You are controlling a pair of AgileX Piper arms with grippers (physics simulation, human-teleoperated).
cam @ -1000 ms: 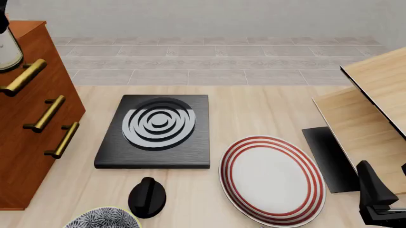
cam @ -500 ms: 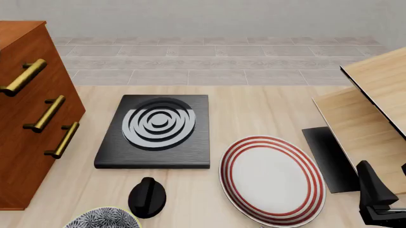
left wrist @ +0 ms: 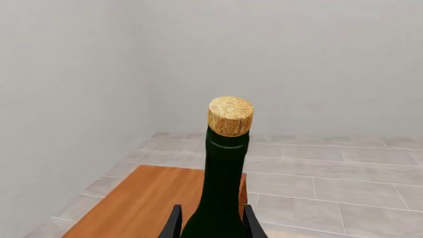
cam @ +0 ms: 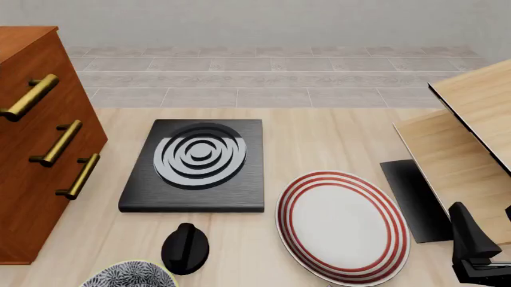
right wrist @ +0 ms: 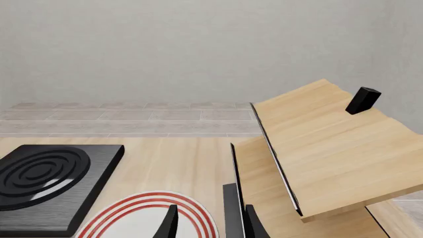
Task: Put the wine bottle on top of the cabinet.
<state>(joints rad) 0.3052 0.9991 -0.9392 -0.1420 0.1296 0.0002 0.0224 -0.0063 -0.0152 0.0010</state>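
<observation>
In the left wrist view the wine bottle (left wrist: 221, 183) stands upright, dark green with a tan cork (left wrist: 231, 116). My left gripper (left wrist: 211, 224) is shut on its neck, one black finger on each side. The bottle hangs over the reddish-brown top of the cabinet (left wrist: 142, 203), near that top's edge. The front view shows the cabinet (cam: 36, 155) at the far left with its brass handles, but neither the bottle nor the left gripper. My right gripper (cam: 477, 254) rests low at the table's near right corner, open with nothing between its fingers (right wrist: 170, 222).
A black burner slab (cam: 195, 161) lies mid-table. A red-rimmed plate (cam: 343, 224) sits near the front, with a black knob (cam: 185, 248) and a patterned bowl (cam: 128, 276) to its left. A pale-wood slanted structure (cam: 471, 131) and a black mat (cam: 415, 200) fill the right side.
Earlier the bottle's lower body showed at the front view's upper left beside the cabinet top. It has since left that view. The right arm has not moved.
</observation>
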